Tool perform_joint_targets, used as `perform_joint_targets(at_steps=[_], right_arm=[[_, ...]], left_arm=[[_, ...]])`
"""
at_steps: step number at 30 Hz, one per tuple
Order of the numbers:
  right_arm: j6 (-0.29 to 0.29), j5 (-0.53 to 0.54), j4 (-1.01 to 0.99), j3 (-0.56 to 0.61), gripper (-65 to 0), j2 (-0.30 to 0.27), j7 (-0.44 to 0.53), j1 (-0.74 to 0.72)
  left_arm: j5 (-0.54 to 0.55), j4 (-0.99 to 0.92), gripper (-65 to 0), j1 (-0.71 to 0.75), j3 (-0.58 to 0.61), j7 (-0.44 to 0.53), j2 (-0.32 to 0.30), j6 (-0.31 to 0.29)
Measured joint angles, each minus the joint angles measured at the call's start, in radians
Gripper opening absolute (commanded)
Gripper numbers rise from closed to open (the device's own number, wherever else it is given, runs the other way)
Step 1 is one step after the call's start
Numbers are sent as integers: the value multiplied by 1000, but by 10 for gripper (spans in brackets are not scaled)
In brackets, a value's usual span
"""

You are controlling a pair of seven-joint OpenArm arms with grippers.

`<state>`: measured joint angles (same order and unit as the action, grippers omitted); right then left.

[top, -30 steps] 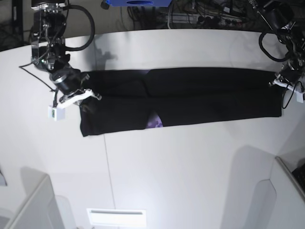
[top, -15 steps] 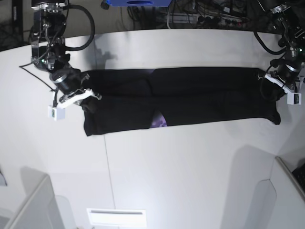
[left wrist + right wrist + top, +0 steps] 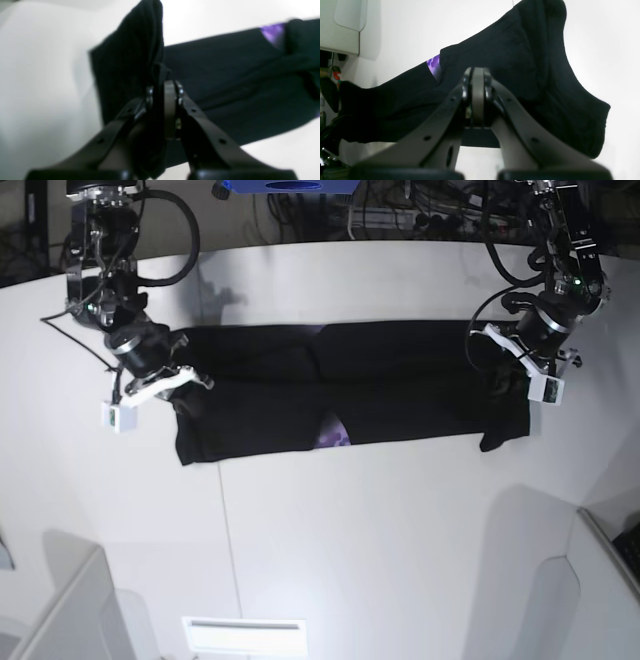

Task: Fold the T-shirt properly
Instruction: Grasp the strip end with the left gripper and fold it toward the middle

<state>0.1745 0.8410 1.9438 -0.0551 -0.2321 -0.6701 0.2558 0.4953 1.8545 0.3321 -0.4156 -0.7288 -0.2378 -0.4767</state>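
Lying as a long narrow band across the far half of the white surface, the T-shirt is pinched at both ends, seemingly so one end can be carried over the other. The left tool is clamped on the lifted right end; the right tool is closed at the left end. Compared with a second ago, the right end has travelled well leftward, shortening the band.

T-shirt flat on table, between claws
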Motion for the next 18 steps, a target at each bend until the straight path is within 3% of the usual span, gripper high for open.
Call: perform_joint_targets(at_steps=[7,11,18], right_arm=[[0,0,0,-6,-650,0,1,0],[0,0,0,-6,-650,0,0,-1],[0,0,0,-6,-650,0,0,-6]], left_arm=[[-1,0,-650,-6,100,0,-1,6],[-1,0,-650,-12,167,0,-3,59],[0,0,-650,-34,254,0,6,59]])
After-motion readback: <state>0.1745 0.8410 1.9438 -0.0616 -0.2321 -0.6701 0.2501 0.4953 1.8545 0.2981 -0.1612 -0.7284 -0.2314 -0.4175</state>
